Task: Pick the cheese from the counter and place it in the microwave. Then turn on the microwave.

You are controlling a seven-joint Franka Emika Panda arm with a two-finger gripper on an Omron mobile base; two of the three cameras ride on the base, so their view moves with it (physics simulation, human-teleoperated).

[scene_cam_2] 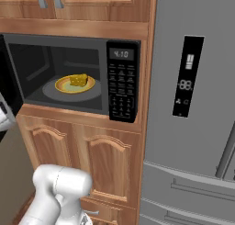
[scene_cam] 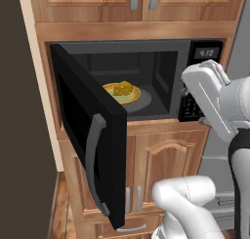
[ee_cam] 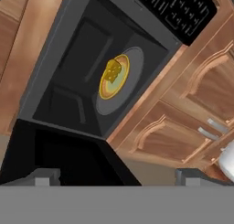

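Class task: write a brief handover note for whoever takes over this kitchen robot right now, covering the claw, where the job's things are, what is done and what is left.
Claw: open, holding nothing, backed away from the oven and facing it.
Small yellow-orange cheese wedge: on the yellow-rimmed round plate, inside the large black built-in microwave.
Black microwave door with grey handle: swung wide open.
Done: cheese placed inside.
Left: shut the door, then start the microwave at its right-side keypad.

Black microwave (scene_cam: 146,52) (matt), wooden cabinets (scene_cam_2: 82,155)

Kitchen, microwave (scene_cam_2: 73,72) (built-in), fridge (scene_cam_2: 193,104), cabinets (scene_cam_2: 82,160)
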